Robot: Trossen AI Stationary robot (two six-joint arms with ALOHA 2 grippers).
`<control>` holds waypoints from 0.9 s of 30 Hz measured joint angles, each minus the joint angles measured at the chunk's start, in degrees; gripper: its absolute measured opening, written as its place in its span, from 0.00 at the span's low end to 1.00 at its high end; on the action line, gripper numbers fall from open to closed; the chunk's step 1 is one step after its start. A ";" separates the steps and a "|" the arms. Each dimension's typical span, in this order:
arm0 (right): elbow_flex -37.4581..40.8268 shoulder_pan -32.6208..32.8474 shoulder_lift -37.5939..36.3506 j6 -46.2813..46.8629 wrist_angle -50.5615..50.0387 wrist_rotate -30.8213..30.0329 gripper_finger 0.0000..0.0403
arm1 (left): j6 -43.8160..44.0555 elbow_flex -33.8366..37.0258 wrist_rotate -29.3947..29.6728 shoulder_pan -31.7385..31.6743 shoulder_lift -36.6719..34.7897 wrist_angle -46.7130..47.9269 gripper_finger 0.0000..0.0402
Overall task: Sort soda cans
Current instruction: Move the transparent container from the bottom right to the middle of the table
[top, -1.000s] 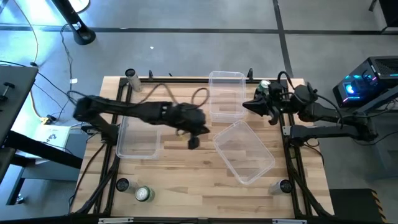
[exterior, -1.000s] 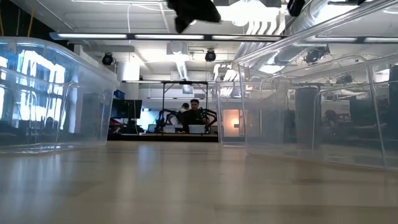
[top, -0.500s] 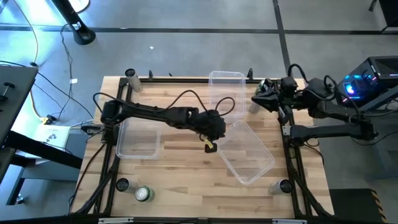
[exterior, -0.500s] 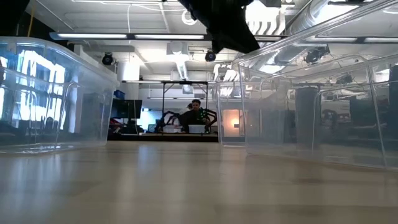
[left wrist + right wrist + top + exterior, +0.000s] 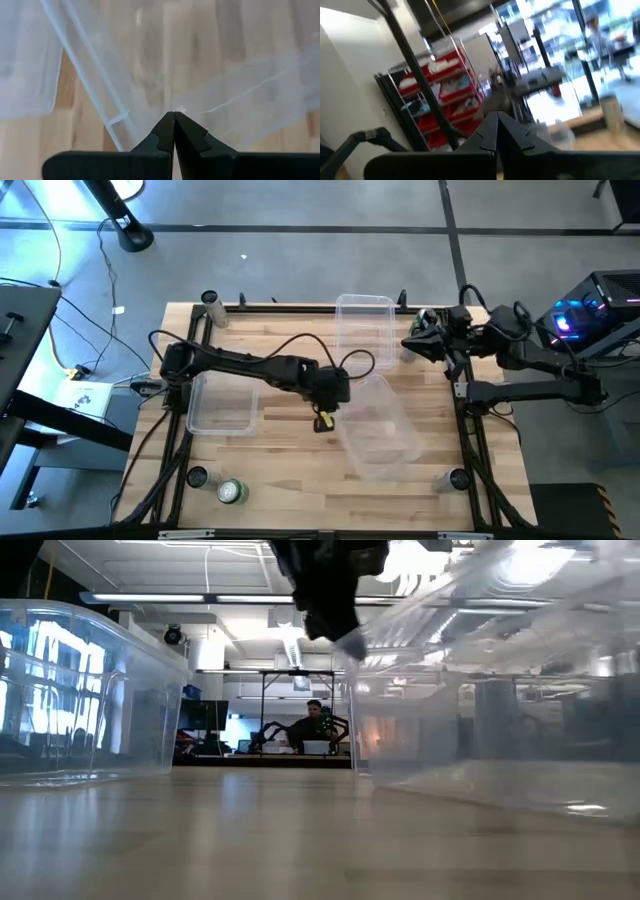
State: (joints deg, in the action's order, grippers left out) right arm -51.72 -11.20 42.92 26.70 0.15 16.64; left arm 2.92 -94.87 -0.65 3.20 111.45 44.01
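Wooden desk (image 5: pixel 280 470), dark frame rails along its edges.

Left arm reaches from the desk's left side across to the centre. Left gripper (image 5: pixel 326 418) is clenched, fingertips pressed together with nothing between them; in the left wrist view the two dark fingers (image 5: pixel 165 137) meet in a point directly at the rim of a clear tub. It sits just beside the left edge of the tilted clear tub (image 5: pixel 378 430) at centre-right, at or against that edge; contact cannot be confirmed. In the low view this gripper hangs at the top of the picture, above the tub's near corner.

Right arm is raised at the desk's far right corner. Right gripper (image 5: pixel 411 343) is clenched, empty, pointing toward the desk's middle. The right wrist view looks out into the room: shelving with red bins, windows.

Clear tubs, three:
- one upright at far centre (image 5: pixel 363 330)
- one on the left side (image 5: pixel 222 400), under the left arm
- the skewed one at centre-right, set at an angle to the desk edges

Soda cans seen:
- green can (image 5: pixel 231 492) standing at the near left corner, beside a frame post, well apart from both grippers
- pale can (image 5: pixel 213 310) at the far left corner by the rail
- a can with a green tint (image 5: pixel 424 318) at the far right corner, close behind the right gripper; partly hidden by the arm

No can lies inside any tub as far as visible.

Low view: a person sits at a desk far back in the room.
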 joint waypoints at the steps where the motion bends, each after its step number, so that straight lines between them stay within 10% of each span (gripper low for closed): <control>1: 0.00 0.02 0.02 0.57 -2.04 0.02 0.00 | 0.00 0.00 0.09 -0.25 -0.37 1.19 0.00; 15: 0.02 13.37 4.32 22.71 -54.51 -7.25 0.00 | -0.09 0.02 3.06 -2.95 -3.83 5.09 0.00; 27: 0.02 29.52 24.38 31.41 -49.81 -12.57 0.00 | -5.54 0.07 5.79 -3.21 -9.04 9.91 0.00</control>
State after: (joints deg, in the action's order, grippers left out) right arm -51.70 18.32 67.30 58.11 -49.66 4.08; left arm -2.61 -94.80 5.14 -0.01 102.41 53.92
